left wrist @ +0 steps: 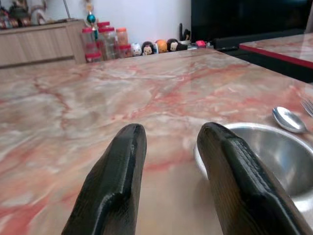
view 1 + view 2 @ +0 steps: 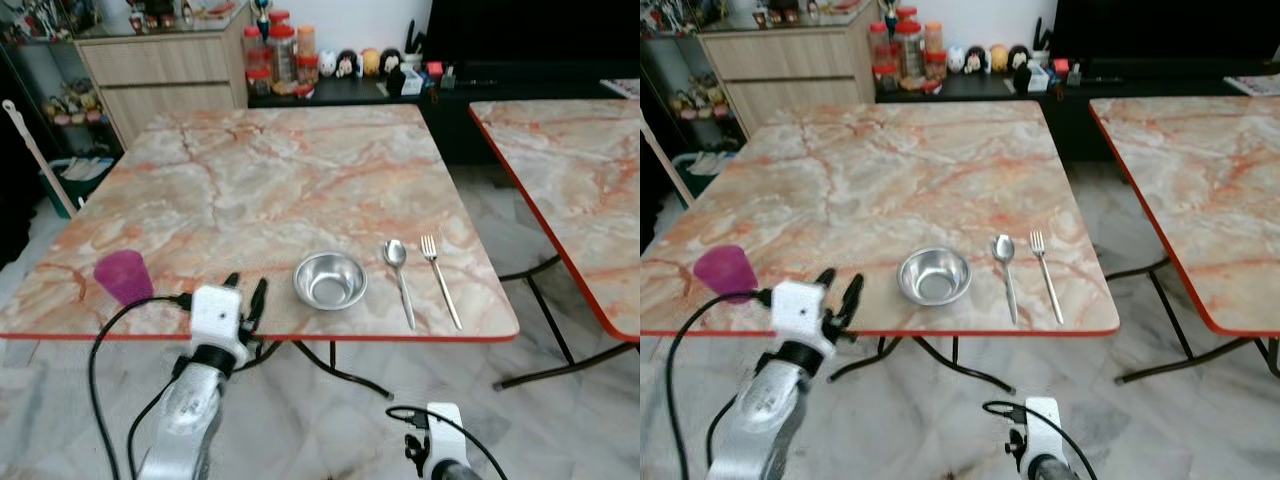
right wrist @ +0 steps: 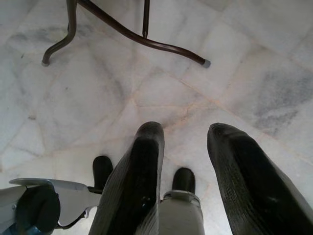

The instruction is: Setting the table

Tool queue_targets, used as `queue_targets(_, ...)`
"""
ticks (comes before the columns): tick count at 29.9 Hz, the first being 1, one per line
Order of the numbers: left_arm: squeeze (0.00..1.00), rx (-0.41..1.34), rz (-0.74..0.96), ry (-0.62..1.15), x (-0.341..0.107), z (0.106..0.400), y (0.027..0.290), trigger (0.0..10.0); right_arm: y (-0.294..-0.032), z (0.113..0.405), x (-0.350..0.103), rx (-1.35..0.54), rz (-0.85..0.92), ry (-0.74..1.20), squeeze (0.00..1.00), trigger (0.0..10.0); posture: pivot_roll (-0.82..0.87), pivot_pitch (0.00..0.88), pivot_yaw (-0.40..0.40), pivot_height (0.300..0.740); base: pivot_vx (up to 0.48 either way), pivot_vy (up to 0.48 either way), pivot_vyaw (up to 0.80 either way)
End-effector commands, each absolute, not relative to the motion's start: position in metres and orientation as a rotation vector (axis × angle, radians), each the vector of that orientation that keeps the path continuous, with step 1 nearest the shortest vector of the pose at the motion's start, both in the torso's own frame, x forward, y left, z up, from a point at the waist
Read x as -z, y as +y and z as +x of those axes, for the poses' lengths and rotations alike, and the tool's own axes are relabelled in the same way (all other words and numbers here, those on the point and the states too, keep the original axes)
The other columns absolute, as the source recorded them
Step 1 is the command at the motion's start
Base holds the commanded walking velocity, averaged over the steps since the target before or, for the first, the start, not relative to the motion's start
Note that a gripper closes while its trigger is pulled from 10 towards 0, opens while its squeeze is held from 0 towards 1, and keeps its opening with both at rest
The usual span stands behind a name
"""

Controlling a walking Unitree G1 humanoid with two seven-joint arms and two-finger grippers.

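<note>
Left gripper (image 2: 246, 297) hangs over the near table (image 2: 250, 180) edge with fingers spread and nothing in them, between the purple cup (image 2: 124, 276) and the steel bowl (image 2: 329, 279); spoon (image 2: 398, 268) and fork (image 2: 439, 276) already lie beside the bowl. I'd guess the cup's next, so swing toward it and come in level to avoid tipping it. Right gripper (image 3: 183, 161) is also apart, hanging idle over the floor.

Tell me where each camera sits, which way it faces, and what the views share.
Left eye view: head camera, looking forward and down at the marble table; left gripper at its near edge.
Right eye view: same scene, offset; bowl, spoon, fork, purple cup.
Left wrist view: along open fingers across the tabletop, bowl alongside.
Right wrist view: down at the floor past open fingers.
Shared: bowl and spoon.
</note>
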State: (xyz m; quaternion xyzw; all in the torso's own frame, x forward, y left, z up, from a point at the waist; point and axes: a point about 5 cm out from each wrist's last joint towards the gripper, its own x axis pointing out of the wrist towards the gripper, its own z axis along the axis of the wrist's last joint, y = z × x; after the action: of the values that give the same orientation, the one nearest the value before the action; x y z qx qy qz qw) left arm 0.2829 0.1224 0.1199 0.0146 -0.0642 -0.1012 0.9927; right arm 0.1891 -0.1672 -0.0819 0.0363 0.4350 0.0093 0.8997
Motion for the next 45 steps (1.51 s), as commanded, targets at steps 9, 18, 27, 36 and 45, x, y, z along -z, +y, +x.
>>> queue_targets(9,0.0,0.149,-0.201,0.08,-0.121,0.329,0.111,10.0,-0.17,0.191,0.081,0.011,0.089,0.889,0.0,10.0,-0.12,0.0,0.047,0.74,0.0,0.0,0.0)
queue_targets(18,1.0,0.241,-0.302,0.147,-0.127,0.338,0.095,10.0,-0.17,0.191,0.08,0.012,0.091,0.888,0.0,10.0,-0.12,0.0,0.048,0.74,0.0,0.0,0.0)
queue_targets(27,0.0,0.36,-0.244,0.28,-0.111,0.331,0.082,10.0,-0.17,0.192,0.08,0.013,0.091,0.888,0.0,10.0,-0.12,0.0,0.048,0.74,0.0,0.0,0.0)
queue_targets(36,0.0,0.309,-0.25,0.237,-0.122,0.338,0.088,10.0,-0.17,0.192,0.08,0.013,0.092,0.887,0.0,10.0,-0.12,0.0,0.048,0.74,0.0,0.0,0.0)
queue_targets(45,0.0,0.323,-0.212,0.302,-0.109,0.334,0.088,10.0,-0.17,0.191,0.081,0.015,0.094,0.888,0.0,10.0,-0.13,0.0,0.052,0.74,0.0,0.0,0.0)
